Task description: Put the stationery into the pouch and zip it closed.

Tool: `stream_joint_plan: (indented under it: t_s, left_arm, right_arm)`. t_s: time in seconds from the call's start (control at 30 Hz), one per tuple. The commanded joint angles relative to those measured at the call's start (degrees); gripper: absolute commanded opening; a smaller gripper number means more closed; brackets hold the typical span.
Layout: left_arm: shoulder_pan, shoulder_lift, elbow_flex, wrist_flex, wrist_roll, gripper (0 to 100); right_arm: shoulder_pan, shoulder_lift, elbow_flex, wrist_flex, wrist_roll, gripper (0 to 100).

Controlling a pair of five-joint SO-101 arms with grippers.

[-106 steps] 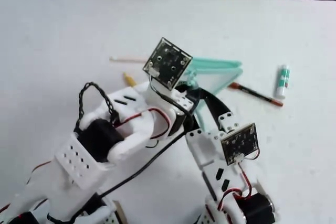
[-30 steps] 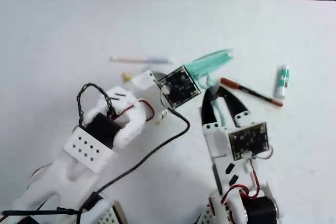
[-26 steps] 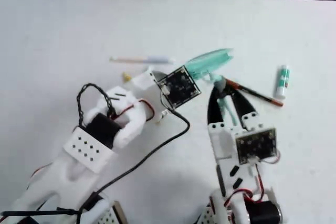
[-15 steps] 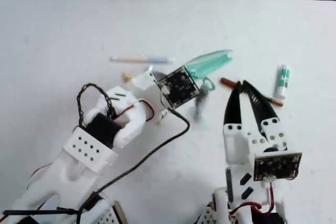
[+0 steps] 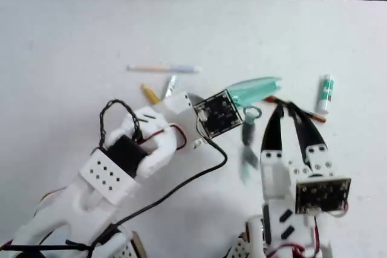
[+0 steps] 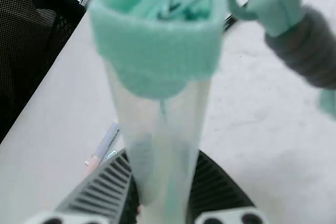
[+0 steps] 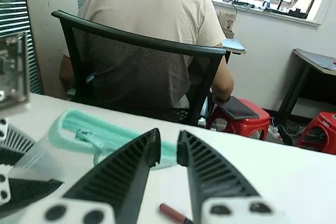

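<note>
A clear pouch with a mint-green zip band (image 5: 255, 90) hangs in my left gripper (image 6: 163, 184), which is shut on its clear body (image 6: 157, 145). Its mint and grey charm (image 6: 294, 30) dangles off the zip, blurred (image 5: 248, 132). My right gripper (image 5: 285, 112) sits just right of the pouch, its black fingers (image 7: 134, 174) a narrow gap apart with nothing between them. The pouch's green edge (image 7: 84, 127) lies beyond those fingers. A red-and-black pen (image 5: 302, 113) lies under the right fingertips, its end (image 7: 173, 214) showing between them. A green-and-white glue stick (image 5: 326, 93) lies farther right.
A pastel pen (image 5: 163, 69), a yellow piece (image 5: 150, 93) and a small silver-blue item (image 5: 170, 86) lie on the white table (image 5: 72, 40) left of the pouch. A black cable (image 5: 181, 182) trails from the left arm. A person sits in a chair (image 7: 142, 72) beyond the table's far edge.
My right gripper drew back from the pouch's charm toward the right and narrowed. The left gripper carried the pouch to the right and a little nearer; the charm now swings.
</note>
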State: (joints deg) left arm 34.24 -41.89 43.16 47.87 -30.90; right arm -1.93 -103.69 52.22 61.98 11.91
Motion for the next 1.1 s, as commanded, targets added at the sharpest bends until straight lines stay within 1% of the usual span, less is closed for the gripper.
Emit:
stream_joint_plan:
  t_s: [0.0, 0.13, 0.27, 0.33, 0.4, 0.53, 0.57, 0.67, 0.8, 0.87, 0.97, 1.07]
  left_arm:
    - [0.66, -1.1, -0.88, -0.09, 0.0, 2]
    - [0.66, -1.1, -0.97, -1.49, 0.35, 2]
    - [-0.31, -3.47, -0.44, -4.4, 7.74, 2]
    - [-0.66, -6.11, 0.09, -4.4, 9.41, 2]
    - [-0.66, -9.27, 2.46, -4.84, 8.53, 2]
    - [0.66, -15.6, 7.91, -7.65, 6.68, 2]
    - [0.84, -17.01, 9.05, -8.35, 6.59, 2]
    - [1.19, -20.26, 11.25, -8.97, 6.51, 2]
    - [0.66, -20.88, 11.25, -8.97, 6.51, 2]
    - [0.92, -20.88, 11.6, -9.58, 6.42, 2]
    - [0.84, -20.88, 11.69, -10.11, 6.42, 2]
    - [0.66, -20.88, 11.69, -10.11, 6.42, 2]
  right_arm:
    - [0.13, 0.57, -3.25, 3.91, -2.37, 13.1]
    - [-0.92, 0.57, -1.14, 3.74, -3.52, 14.3]
    - [-9.1, 0.57, 5.8, 0.75, -3.52, 14.5]
    - [-9.89, 0.4, 7.56, -0.75, -3.43, 14.6]
    - [-9.89, 0.4, 7.38, -1.1, -3.43, 16.3]
    - [-10.33, 0.4, 7.74, -0.92, -3.52, 30.2]
    - [-10.33, 0.4, 7.74, -0.92, -3.52, 31.4]
    - [-10.42, 0.31, 7.12, 0.13, -3.52, 31.4]
    - [-10.86, 0.31, 1.85, 4.26, -3.52, 31.4]
    - [-13.85, 0.31, -0.7, 6.37, -3.08, 31.4]
    - [-19.3, 0.4, 0.62, 6.02, -2.9, 31.4]
    - [-23.69, 0.31, 0.44, 6.2, -0.18, 31.4]
